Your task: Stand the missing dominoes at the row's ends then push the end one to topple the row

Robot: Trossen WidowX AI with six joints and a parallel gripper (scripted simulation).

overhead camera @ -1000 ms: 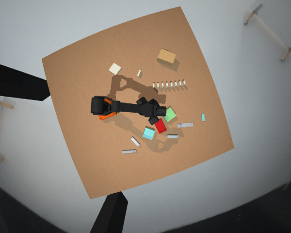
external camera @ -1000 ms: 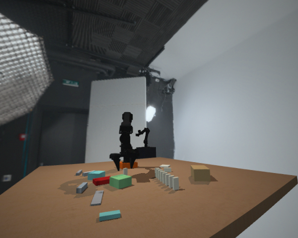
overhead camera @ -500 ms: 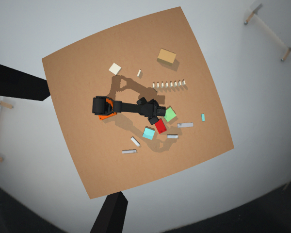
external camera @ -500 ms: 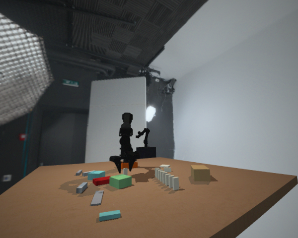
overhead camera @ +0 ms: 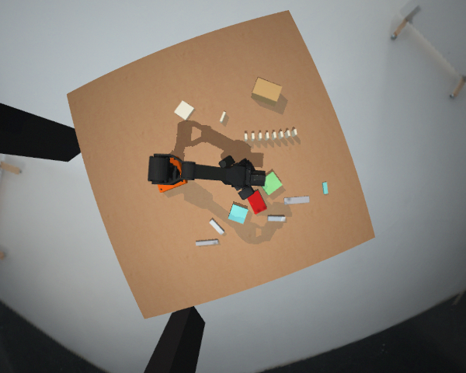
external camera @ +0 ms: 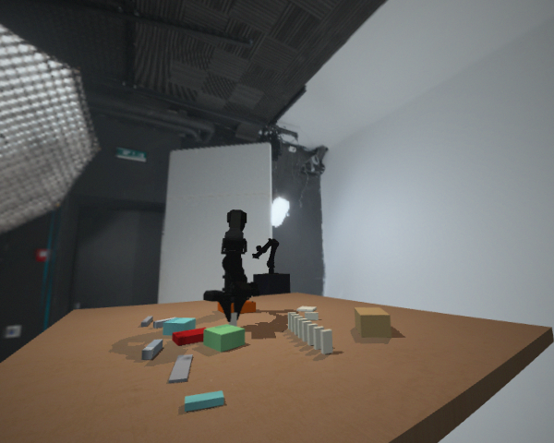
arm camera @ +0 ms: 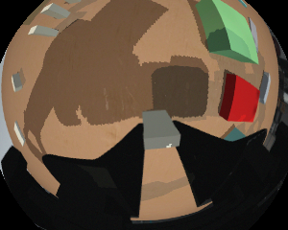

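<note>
Several cream dominoes [overhead camera: 266, 135] [external camera: 307, 330] stand upright in an evenly spaced row; part of the row shows at the upper left of the wrist view. My gripper [external camera: 234, 319] [arm camera: 157, 126] is low over the table, its fingers against both sides of a grey-looking domino [arm camera: 160, 129] [external camera: 234, 317] that appears upright. The arm hides this domino in the top view. Another cream domino [overhead camera: 223, 116] [external camera: 311, 316] lies on its side, apart from the row's near-base end.
A green block [overhead camera: 272, 183] [external camera: 224, 337] [arm camera: 230, 34] and a red block [overhead camera: 257, 201] [arm camera: 242, 99] are close to the gripper. A cyan block [overhead camera: 238, 213], several grey bars [overhead camera: 297, 200], a small cyan bar [overhead camera: 325, 187], a cream tile [overhead camera: 184, 109] and a tan box [overhead camera: 266, 89] lie around.
</note>
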